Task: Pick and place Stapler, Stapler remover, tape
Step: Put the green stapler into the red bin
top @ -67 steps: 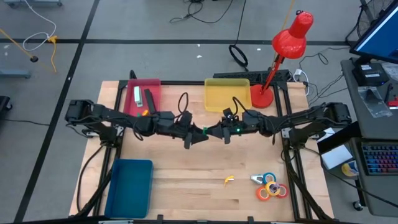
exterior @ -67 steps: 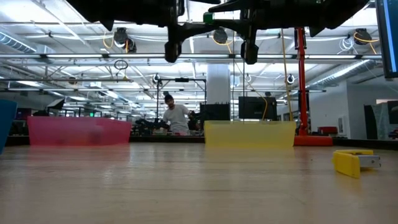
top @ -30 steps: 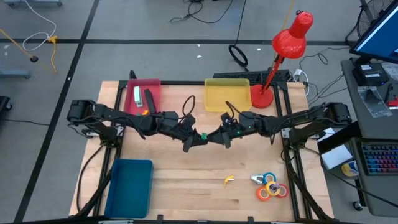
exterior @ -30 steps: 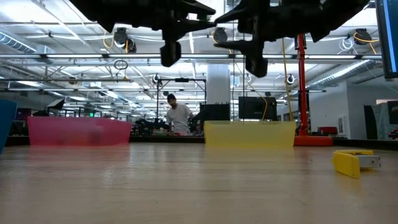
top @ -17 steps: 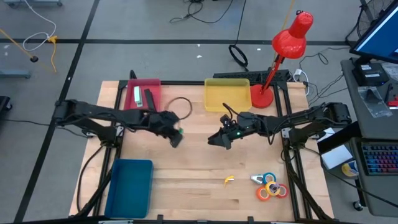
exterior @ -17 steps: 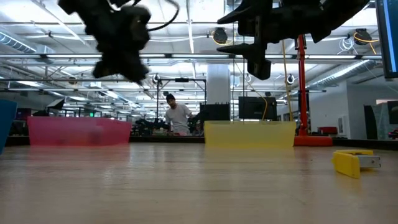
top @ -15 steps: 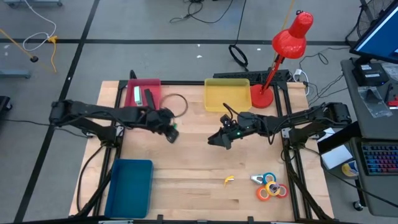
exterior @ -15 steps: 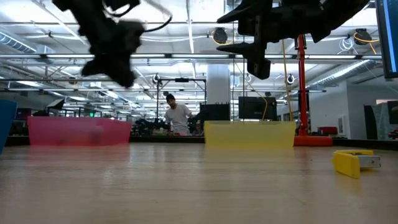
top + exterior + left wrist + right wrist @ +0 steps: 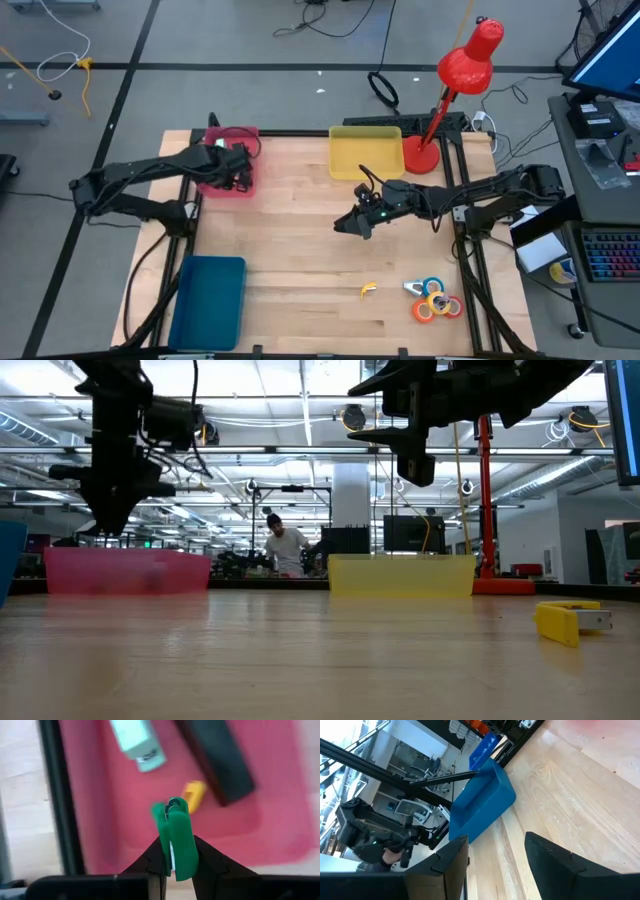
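My left gripper (image 9: 232, 172) hangs over the pink tray (image 9: 243, 186) at the far left, shut on a green stapler remover (image 9: 175, 837). In that tray lie a pale stapler (image 9: 137, 742), a black stapler (image 9: 215, 760) and a small yellow piece (image 9: 194, 795). My right gripper (image 9: 346, 225) stands open and bare above the table's middle, pointing toward the left. Several tape rolls (image 9: 436, 300) lie flat at the near right, with a yellow stapler remover (image 9: 368, 290) to their left. My left gripper pinches the green stapler remover's two flat sides (image 9: 176, 862) between its two fingers (image 9: 150, 862). The fingers point steeply down from above. The remover sticks out past the fingertips, lifted clear above the pink tray's floor.
A yellow tray (image 9: 365, 153) and a red desk lamp (image 9: 455, 85) stand at the far edge. A blue tray (image 9: 210, 300) sits at the near left. Bare wood lies between the trays. A person shows in the room beyond the table (image 9: 283, 545).
My left gripper has swung from the table's middle toward the far left, ending over the pink tray, and has tipped from nearly level to pointing down, carrying the green stapler remover with it.
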Controlling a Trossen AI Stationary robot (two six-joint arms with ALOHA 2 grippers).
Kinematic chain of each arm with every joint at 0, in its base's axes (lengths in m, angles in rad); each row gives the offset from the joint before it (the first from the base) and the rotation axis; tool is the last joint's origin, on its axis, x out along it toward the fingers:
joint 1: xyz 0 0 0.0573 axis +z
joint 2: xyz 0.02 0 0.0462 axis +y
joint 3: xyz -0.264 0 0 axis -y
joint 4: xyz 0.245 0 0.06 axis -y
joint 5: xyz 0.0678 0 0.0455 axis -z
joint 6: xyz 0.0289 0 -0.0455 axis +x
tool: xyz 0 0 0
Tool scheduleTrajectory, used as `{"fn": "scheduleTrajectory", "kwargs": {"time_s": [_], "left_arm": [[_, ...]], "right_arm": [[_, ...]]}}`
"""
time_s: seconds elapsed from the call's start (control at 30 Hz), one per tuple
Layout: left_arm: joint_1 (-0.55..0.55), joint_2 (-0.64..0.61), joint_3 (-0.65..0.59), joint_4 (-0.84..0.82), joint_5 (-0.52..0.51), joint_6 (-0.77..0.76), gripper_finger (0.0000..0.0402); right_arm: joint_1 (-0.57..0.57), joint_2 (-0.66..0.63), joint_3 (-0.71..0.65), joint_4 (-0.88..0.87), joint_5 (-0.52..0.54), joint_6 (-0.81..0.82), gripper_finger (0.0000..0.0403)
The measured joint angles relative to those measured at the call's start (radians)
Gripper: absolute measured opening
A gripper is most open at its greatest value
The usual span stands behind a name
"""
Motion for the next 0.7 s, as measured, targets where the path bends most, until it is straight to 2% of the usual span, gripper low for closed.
{"fn": "scheduleTrajectory", "kwargs": {"time_s": [0.27,0.7], "left_arm": [[0.147,0.002,-0.063,0.056,0.027,0.140,0.0055],[0.262,0.067,-0.113,0.115,0.046,0.165,0.0055]], "right_arm": [[0.000,0.000,0.000,0.000,0.000,0.007,0.0185],[0.000,0.000,0.000,0.000,0.001,0.006,0.0184]]}}
